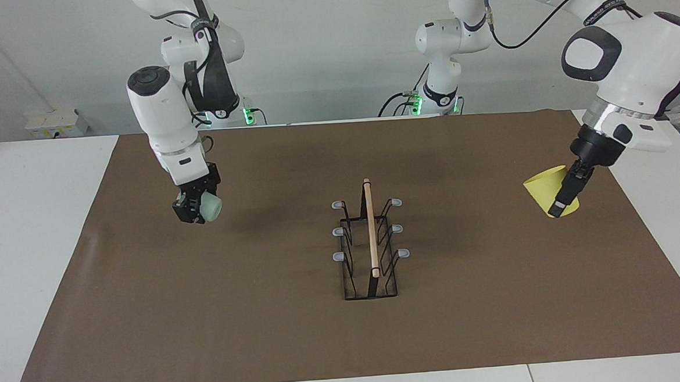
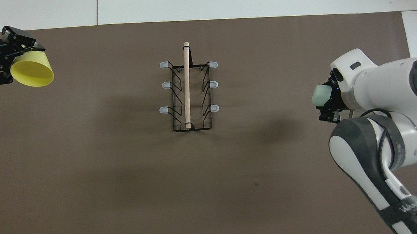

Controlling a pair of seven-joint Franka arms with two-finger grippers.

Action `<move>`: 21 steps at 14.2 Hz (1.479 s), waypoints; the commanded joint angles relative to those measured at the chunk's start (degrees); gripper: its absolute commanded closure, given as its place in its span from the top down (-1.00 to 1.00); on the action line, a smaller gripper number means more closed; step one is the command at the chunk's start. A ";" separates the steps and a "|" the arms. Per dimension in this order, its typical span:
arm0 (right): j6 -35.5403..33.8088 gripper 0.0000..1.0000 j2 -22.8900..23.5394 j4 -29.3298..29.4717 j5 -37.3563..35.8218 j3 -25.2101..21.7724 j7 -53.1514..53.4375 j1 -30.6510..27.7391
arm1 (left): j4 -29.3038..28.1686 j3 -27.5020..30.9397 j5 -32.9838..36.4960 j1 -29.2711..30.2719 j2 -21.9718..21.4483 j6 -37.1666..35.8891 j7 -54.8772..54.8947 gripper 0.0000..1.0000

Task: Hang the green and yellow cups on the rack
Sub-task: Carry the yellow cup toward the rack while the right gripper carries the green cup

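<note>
**A:** Where did you have the cups?

**B:** Your right gripper (image 1: 196, 209) was clamped on the green cup (image 1: 210, 207), up over the mat (image 1: 266, 334) toward its own end, cup turned sideways, base toward the rack (image 1: 370, 247). I'd say you tipped it so its mouth could drop over a prong.

**A:** And the other?

**B:** Your left gripper (image 1: 567, 193) pinched the yellow cup (image 1: 546, 189) by its wall, tilted, above the mat's edge. The rack stood between both grippers, well apart from each, every prong bare.
</note>
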 commanded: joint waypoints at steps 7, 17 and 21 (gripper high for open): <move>-0.95 -0.27 -3.24 -0.81 38.73 -0.08 -19.03 -2.42 | -20.68 -13.69 1.11 0.58 -7.68 32.43 2.50 -1.00; 4.65 -0.27 -4.47 -1.69 70.47 0.18 -24.32 1.26 | -31.58 -22.31 1.03 0.50 -7.77 58.54 2.31 -1.00; 12.92 -0.27 -3.95 -1.78 79.80 0.18 -26.59 7.42 | -35.62 -25.39 1.03 0.23 -7.33 65.07 2.49 -1.00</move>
